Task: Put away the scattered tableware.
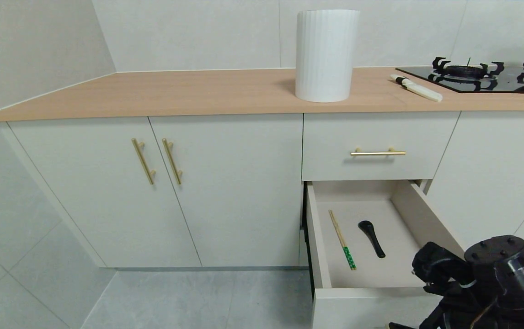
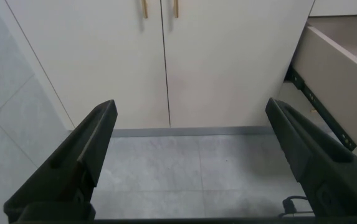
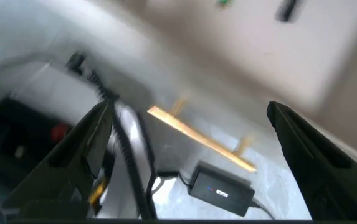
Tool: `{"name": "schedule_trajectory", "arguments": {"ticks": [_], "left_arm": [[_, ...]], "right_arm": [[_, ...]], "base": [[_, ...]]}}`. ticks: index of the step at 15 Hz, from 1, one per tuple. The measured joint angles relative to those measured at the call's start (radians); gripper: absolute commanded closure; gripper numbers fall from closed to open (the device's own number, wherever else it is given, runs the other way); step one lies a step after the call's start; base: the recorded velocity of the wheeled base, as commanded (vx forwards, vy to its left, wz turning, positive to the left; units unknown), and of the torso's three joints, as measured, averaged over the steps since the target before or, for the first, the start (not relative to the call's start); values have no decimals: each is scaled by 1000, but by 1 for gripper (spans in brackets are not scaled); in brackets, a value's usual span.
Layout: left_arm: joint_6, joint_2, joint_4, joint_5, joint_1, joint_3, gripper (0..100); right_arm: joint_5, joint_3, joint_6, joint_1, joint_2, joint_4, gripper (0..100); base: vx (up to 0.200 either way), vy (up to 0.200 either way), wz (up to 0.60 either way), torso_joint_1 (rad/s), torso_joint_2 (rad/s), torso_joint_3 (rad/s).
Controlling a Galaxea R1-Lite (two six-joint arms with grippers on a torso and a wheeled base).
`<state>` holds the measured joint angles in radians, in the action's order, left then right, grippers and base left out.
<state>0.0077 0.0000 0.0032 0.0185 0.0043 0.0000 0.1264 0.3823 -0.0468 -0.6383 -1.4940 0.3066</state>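
Two things on the bench (image 1: 198,91), a white ribbed cylinder (image 1: 325,55) and a black stove (image 1: 465,71), flank a pale knife (image 1: 416,87) lying flat. Below, the open drawer (image 1: 318,246) holds wooden chopsticks (image 1: 342,240) with green ends and a black spoon (image 1: 372,240), side by side, not touching. Left tool (image 2: 189,106) and right tool (image 3: 190,109) both gape, gripping nothing.

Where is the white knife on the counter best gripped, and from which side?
Probably from above, at the middle of the knife's long white body, with the jaws set across its narrow width. It lies flat and slantwise on the countertop, so only its two long edges offer a hold. The hob sits close beside it.
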Motion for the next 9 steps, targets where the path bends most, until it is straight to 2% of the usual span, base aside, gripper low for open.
{"name": "schedule_trajectory", "arguments": {"ticks": [5, 9], "left_arm": [[0, 0, 0, 0, 0, 0, 0], [0, 0, 0, 0, 0, 0, 0]], "right_arm": [[-8, -52, -26, -67, 5, 0, 0], [-5, -61, -28, -74, -15, 1, 0]], "base": [[0, 0, 0, 0, 0, 0], [0, 0, 0, 0, 0, 0]]}}
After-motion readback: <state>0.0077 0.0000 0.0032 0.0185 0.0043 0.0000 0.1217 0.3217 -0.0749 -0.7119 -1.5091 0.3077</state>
